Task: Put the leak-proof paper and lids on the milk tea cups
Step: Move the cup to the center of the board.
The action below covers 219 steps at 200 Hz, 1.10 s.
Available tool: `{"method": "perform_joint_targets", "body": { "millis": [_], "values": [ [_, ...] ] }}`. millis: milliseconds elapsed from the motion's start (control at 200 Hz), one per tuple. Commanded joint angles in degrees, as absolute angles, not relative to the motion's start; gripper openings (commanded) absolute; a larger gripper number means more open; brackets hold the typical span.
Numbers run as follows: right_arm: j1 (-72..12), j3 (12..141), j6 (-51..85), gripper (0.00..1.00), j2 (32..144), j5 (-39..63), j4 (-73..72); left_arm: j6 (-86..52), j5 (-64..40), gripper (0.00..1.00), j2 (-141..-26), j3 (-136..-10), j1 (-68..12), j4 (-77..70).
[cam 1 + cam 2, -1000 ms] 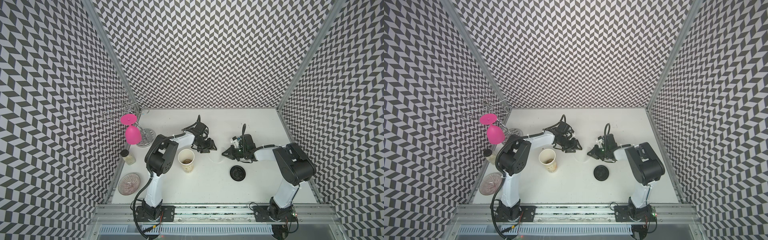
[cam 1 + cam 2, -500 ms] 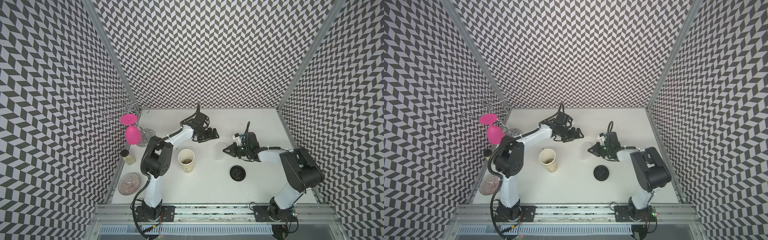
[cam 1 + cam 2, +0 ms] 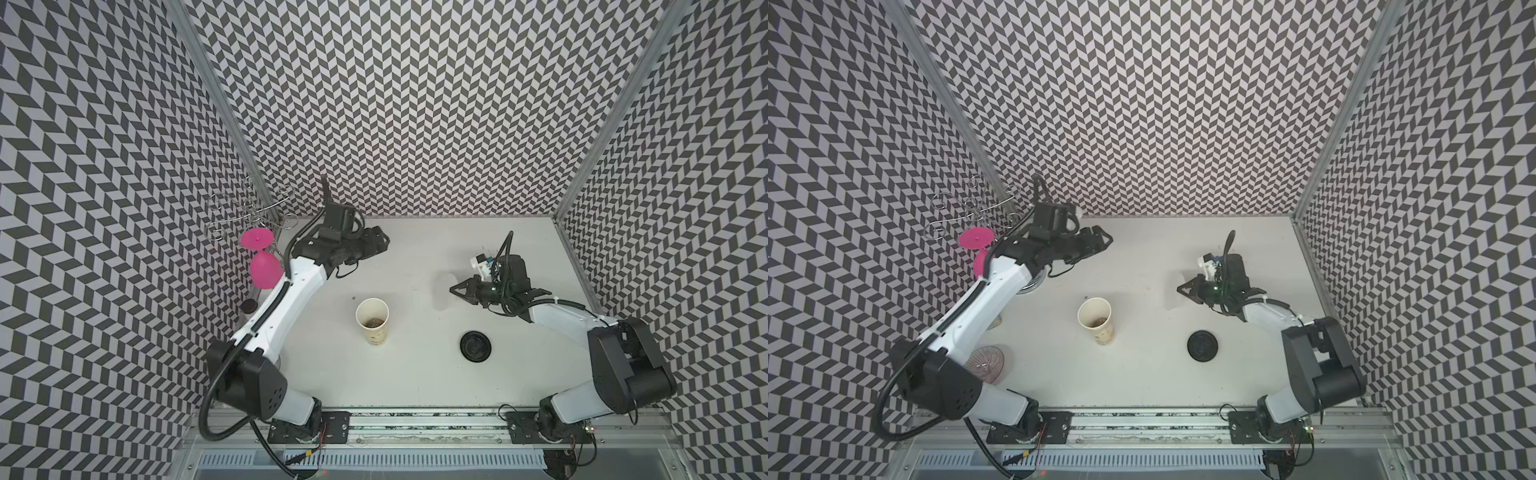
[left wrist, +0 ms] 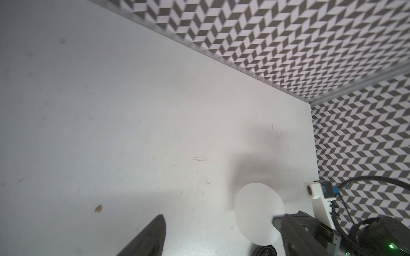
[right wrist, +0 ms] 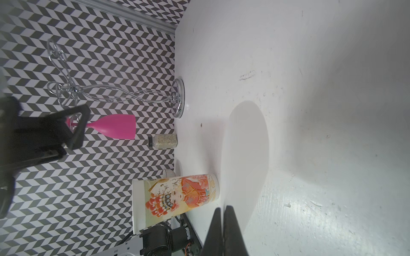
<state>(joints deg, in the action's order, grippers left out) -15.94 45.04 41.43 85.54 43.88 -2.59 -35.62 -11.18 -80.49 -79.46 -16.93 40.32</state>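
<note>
The leak-proof paper (image 4: 258, 212) is off the bench (image 3: 415, 386), pinched by one edge in the right gripper (image 5: 223, 209), whose jaws are closed flat on it. The round sheet reaches out ahead of the tips and seems tilted rather than level. The milk tea cup (image 3: 372, 318) stands upright with its mouth open, between the two arms and well apart from both. From the right jaws it lies toward the robot's left and a little nearer the arm bases, so the carry looks like a sideways sweep, and the sheet will likely need turning flat before it meets the rim. The left gripper (image 3: 382, 242) hangs near the back of the bench, jaws wide with nothing in them. The bench is matt white and scuffed, bare between paper and cup. The black lid (image 3: 476, 344) lies off that line, and the pink goblet (image 3: 266, 268) hangs at the far left edge.
</note>
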Motion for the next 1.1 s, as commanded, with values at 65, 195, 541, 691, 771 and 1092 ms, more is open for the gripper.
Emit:
{"method": "perform_joint_targets", "body": {
  "millis": [65,195,541,691,771,1092],
  "values": [
    [-15.8,48.3,39.7,0.0,81.7,45.0,1.3,-38.5,-9.5,0.75,-67.7,-64.0,-9.3,47.4],
    [-15.8,49.5,38.7,0.0,80.3,44.8,3.6,-38.7,-10.9,0.68,-62.1,-52.9,-6.3,48.4],
    [-15.8,49.7,37.2,0.0,79.3,43.9,5.4,-38.2,-18.6,0.35,-68.9,-36.6,-4.9,33.2],
    [-15.8,49.0,37.5,0.0,78.7,43.6,5.0,-38.5,-20.6,0.33,-71.7,-34.2,-7.2,29.5],
    [-15.8,48.6,37.8,0.0,78.6,43.6,4.7,-39.5,-21.5,0.33,-73.3,-33.4,-8.7,27.8],
    [-15.7,48.0,37.4,0.0,78.0,43.7,5.0,-42.5,-21.9,0.33,-78.3,-33.4,-14.5,23.5]
  ]
}}
